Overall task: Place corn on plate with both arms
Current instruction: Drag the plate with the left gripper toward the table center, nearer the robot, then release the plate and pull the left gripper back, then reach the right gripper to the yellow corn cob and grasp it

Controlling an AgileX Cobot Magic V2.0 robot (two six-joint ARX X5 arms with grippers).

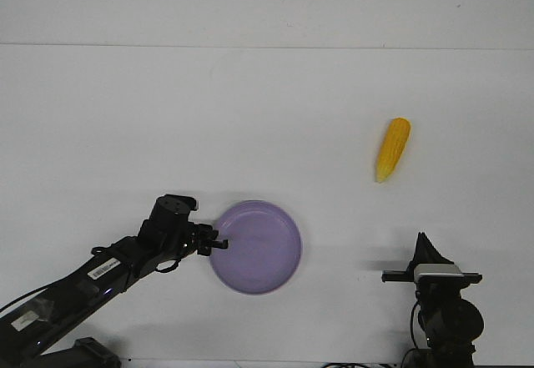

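The yellow corn point(392, 149) lies on the white table at the right, far side, its paler tip pointing toward me. The lavender plate point(259, 248) lies empty at the near centre. My left gripper point(219, 241) reaches in from the lower left, and its fingers are closed over the plate's left rim. My right gripper point(424, 247) is low at the near right, its fingers together in one point, holding nothing. It is well short of the corn and to the right of the plate.
The white table point(167, 118) runs back to a far edge line near the top of the view. The right arm's wrist block point(432, 273) sits near the front edge.
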